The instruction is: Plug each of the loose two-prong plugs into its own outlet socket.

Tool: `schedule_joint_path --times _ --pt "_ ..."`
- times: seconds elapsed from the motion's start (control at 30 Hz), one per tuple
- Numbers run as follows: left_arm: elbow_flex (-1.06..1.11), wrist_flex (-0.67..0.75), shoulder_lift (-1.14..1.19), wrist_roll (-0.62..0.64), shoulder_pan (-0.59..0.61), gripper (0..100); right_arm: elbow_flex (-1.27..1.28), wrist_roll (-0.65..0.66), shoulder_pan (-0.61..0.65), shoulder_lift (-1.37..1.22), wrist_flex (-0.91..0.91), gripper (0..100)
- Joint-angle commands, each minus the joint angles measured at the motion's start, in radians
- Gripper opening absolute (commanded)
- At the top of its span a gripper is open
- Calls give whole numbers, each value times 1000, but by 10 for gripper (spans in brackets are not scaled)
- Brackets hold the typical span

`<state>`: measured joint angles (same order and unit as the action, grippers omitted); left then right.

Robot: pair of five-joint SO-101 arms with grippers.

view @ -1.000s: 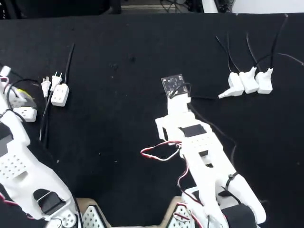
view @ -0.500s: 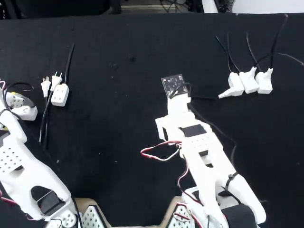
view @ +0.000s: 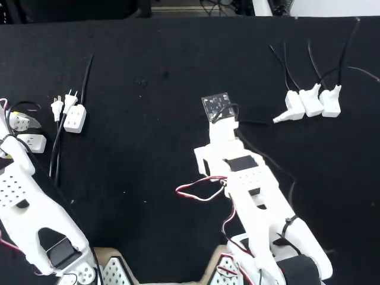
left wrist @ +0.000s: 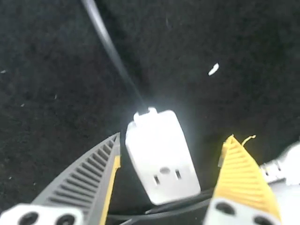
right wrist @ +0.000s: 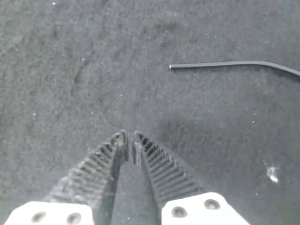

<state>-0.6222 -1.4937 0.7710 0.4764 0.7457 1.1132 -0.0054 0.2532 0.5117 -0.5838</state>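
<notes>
My left gripper (left wrist: 173,137) stands open, its grey finger (left wrist: 89,176) and yellow finger (left wrist: 239,166) on either side of a white outlet socket (left wrist: 159,157) without touching it. From above, that left gripper (view: 19,126) sits at the table's left edge by the socket (view: 31,142). A second white socket (view: 75,117) lies nearby with two loose two-prong plugs (view: 64,102) beside it. My right gripper (right wrist: 129,137) is shut and holds nothing over bare black cloth; in the high view the right gripper (view: 217,107) is at the table's middle.
Three white plug-and-socket pieces (view: 310,101) with black cables lie at the far right. A thin black cable (left wrist: 108,44) runs to the left socket. A black cable end (right wrist: 225,64) lies ahead of the right gripper. The table (view: 148,166) is covered in black cloth.
The left arm has shifted slightly at the table's left edge, settling over the socket there. The right arm has not moved.
</notes>
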Motion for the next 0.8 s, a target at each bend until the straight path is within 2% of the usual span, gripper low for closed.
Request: schedule_joint_path --times 0.0,0.13,0.17,0.23,0.3,0.4,0.47,0.53,0.77 --pt "-90 -23 28 12 2 332 -2 11 12 35 21 15" --pt "-168 -110 63 12 1 325 -2 11 12 35 21 15" --pt "-193 -140 69 12 1 298 -2 11 12 35 21 15" --pt "-249 -189 77 12 1 183 -2 11 12 35 21 15" --pt "-283 -221 78 12 1 27 -2 11 12 35 21 15" --pt "-306 -258 75 12 1 79 -2 11 12 35 21 15" --pt "-308 -265 68 8 5 30 -2 11 12 35 21 15" --pt "-308 -267 66 -3 7 37 -2 11 12 35 21 15" --pt "-229 -269 -9 -175 4 29 -2 11 12 35 21 15"
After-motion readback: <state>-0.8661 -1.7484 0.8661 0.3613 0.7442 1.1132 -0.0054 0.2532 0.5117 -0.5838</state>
